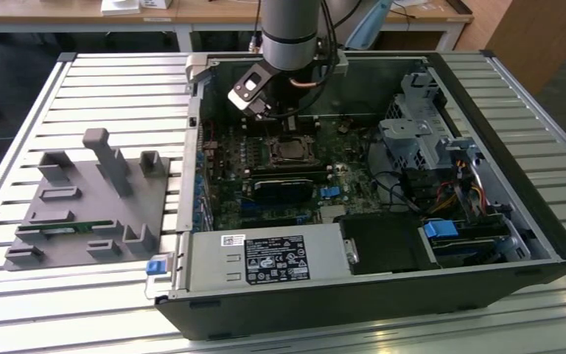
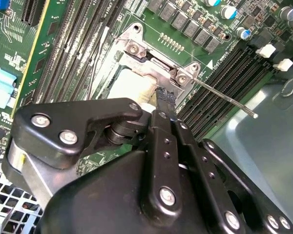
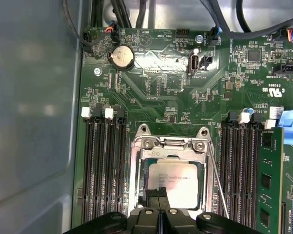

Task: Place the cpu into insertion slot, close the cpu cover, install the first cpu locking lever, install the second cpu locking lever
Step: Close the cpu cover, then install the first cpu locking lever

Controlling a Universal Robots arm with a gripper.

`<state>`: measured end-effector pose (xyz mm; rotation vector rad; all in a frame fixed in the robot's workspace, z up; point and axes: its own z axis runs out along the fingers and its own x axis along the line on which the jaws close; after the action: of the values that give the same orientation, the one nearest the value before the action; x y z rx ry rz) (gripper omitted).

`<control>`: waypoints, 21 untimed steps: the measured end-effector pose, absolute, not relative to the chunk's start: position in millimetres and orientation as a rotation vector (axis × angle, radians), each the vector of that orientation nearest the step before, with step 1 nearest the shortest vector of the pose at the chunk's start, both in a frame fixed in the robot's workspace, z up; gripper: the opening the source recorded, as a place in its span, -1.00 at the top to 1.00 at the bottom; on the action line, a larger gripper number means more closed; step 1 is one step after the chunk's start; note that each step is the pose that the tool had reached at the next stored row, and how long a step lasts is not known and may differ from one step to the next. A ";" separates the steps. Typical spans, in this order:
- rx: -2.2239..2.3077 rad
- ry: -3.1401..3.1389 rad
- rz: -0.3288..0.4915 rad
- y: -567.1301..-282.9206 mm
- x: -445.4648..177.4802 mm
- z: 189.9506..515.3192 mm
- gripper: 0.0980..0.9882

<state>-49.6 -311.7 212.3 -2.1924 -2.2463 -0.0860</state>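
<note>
The gripper (image 3: 158, 194) sets its closed, empty jaws against the cover's (image 3: 140, 180) edge, apparently to hold it flat over the chip (image 3: 179, 183) while one lever (image 3: 217, 180) sticks free.

Robotics lab or assembly-test workshop. Evidence: 1 slatted aluminium bench (image 1: 27, 88) carrying an open computer case (image 1: 519, 221); grey parts fixture (image 1: 86, 206) at the exterior view's left; robot arm (image 1: 291, 33) overhead; wooden desks (image 1: 214, 11) at the far side.
</note>
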 end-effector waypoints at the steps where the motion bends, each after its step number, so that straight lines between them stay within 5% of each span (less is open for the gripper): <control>1: -2.192 -2.246 -0.086 -312.2 -49.6 212.5 0.98; 21: -2.192 -2.246 -0.086 -316.8 -49.6 225.1 0.98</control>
<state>-49.6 -316.8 225.1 -2.1923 -2.2464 -0.0860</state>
